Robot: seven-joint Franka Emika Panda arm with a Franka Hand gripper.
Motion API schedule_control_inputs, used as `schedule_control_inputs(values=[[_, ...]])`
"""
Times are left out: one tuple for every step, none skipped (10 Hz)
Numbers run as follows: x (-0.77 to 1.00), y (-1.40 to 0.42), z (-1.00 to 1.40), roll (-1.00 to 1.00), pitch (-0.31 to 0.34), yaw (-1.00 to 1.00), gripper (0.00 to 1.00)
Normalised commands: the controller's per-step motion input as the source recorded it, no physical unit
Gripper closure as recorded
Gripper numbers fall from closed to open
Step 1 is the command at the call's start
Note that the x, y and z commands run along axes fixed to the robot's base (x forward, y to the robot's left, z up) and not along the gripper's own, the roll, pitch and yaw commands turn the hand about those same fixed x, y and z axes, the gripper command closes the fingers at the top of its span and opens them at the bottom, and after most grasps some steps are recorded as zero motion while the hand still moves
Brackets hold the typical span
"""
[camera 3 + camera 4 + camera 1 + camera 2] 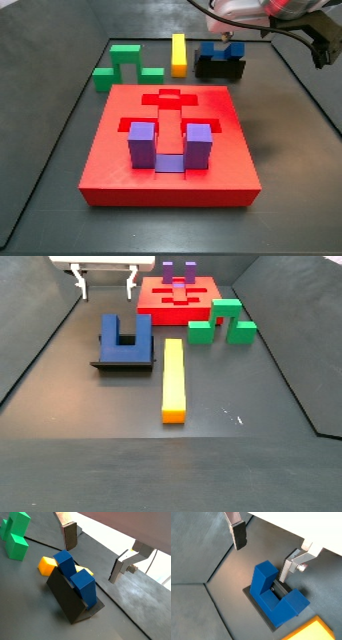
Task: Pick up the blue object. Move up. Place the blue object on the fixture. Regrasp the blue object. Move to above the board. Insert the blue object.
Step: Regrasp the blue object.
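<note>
Nearest us in a side view, a long yellow bar point(173, 380) lies on the dark table point(80, 446). Just beyond it, the blue block point(126, 338) rests on the black fixture point(123, 363), its two prongs pointing away toward the board point(181, 301). In the wrist views it leans on the fixture's slope, prongs up, its long axis running along the slope. Our claw point(264, 547) hovers above the block with its fingers point(238, 534) apart and nothing between them. We judge the placing step done and the regrasp in hand: next the claw needs to come down and close across the block. Farther off, green pieces point(219, 321) sit beside the red board, with two purple blocks point(178, 269) standing in it.
</note>
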Motion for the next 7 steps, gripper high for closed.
schedule_control_inputs(values=[[0.35,-0.07,-0.45,0.38,0.309,0.08,0.00],[0.25,0.00,-0.35,0.08,0.300,0.00,0.00],[0.29,0.00,-0.28,0.05,0.300,-0.02,0.00],[0.46,0.00,-0.06,0.05,0.343,-0.06,0.00],[0.55,0.07,0.00,0.07,0.391,-0.07,0.00],[0.58,0.07,-0.03,0.13,0.383,-0.05,0.00],[0.65,0.06,-0.06,0.25,0.380,-0.05,0.00]])
